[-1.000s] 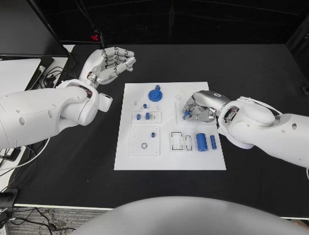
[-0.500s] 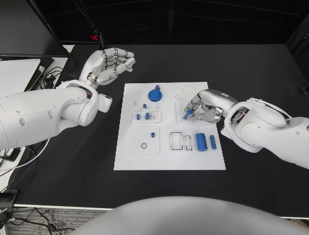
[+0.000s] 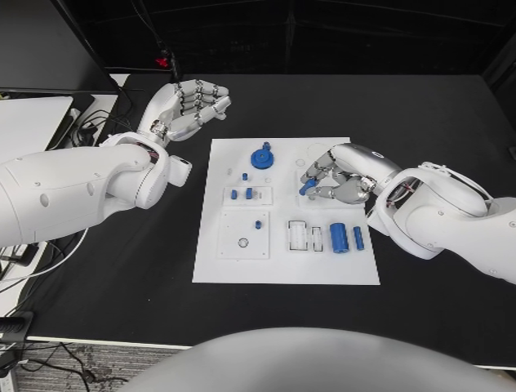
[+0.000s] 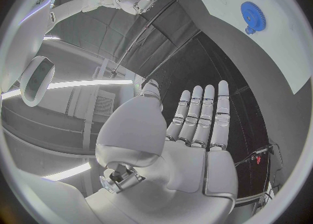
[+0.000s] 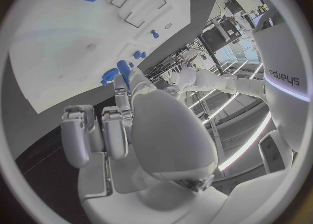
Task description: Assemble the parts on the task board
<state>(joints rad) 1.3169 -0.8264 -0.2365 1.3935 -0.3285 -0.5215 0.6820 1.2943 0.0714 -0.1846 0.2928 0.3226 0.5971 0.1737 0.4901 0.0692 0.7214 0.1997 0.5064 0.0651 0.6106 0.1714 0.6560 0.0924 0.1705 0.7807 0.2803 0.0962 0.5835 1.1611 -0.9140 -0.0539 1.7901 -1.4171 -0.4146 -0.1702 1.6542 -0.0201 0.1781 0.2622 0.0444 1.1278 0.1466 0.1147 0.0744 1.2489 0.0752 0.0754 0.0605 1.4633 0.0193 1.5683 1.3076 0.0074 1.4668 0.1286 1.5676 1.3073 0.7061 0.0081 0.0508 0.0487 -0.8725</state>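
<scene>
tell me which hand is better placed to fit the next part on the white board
Right. The right hand is already over the white task board, pinching a small blue part at its fingertips. The left hand hangs open over the black table, off the board.

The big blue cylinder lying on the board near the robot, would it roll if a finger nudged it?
Probably. The big blue cylinder lies on its side on the flat task board, so a sideways nudge may roll it. It looks like smooth, rigid plastic, likely light and somewhat slippery for the fingers.
</scene>
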